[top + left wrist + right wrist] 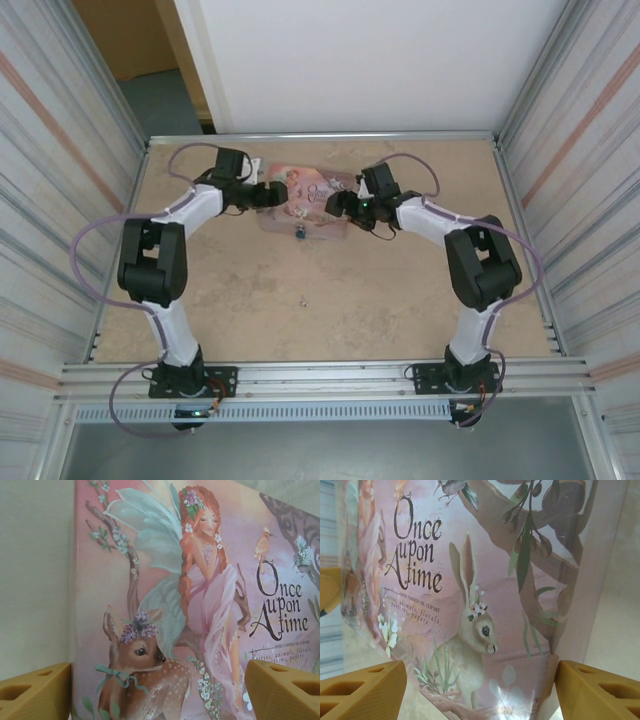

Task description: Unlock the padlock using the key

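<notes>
First, at the near edge of the tan speckled counter [400, 300], the two white and black arms are bolted side by side; further in, a tiny dark speck [303, 297] lies alone on the counter, too small to tell what it is; past it sits the tiny blue padlock [299, 233], right at the near side of the flat pink tin box with fairy pictures [305, 210]; the left hand [262, 193] is at the tin's left end and the right hand [338, 203] at its right end; each hand's yellow fingers [35, 692] stand wide apart, with the painted lid close in front; I cannot tell if any finger touches the tin.
</notes>
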Action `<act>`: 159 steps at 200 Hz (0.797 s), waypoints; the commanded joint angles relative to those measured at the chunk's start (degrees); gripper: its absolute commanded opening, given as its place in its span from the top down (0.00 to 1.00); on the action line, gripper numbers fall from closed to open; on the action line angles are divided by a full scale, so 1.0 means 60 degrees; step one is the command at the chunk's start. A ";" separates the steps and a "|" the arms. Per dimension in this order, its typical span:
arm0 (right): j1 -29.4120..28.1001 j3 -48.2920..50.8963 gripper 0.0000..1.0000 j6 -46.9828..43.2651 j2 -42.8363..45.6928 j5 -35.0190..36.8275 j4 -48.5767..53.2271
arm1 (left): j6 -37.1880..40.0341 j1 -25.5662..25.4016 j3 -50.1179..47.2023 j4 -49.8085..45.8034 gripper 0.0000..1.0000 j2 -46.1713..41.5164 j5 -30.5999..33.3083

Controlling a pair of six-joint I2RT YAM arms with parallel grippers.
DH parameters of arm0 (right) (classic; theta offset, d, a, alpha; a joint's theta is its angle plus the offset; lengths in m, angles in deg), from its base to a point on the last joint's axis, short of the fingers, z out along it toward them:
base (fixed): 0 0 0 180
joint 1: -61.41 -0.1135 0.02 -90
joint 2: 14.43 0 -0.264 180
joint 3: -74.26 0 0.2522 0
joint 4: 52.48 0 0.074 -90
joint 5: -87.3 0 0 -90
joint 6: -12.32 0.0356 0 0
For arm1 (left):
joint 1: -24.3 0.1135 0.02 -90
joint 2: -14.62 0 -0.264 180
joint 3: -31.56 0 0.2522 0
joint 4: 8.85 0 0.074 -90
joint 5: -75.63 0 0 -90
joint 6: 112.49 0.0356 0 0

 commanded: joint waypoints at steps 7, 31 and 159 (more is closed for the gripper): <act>-0.0325 0.0742 0.23 -0.0220 0.1091 -0.0470 -0.0291 | -0.0289 -0.1215 -0.0400 -0.0029 0.13 -0.0629 -0.1014; -0.0325 0.1281 0.23 -0.0340 0.1735 -0.0247 -0.0001 | -0.0619 -0.1678 -0.0729 0.0264 0.13 -0.0811 -0.0862; -0.0432 0.2763 0.12 -0.0735 0.3448 0.1526 0.1133 | -0.1047 -0.2148 -0.1063 0.0222 0.05 -0.1404 0.0203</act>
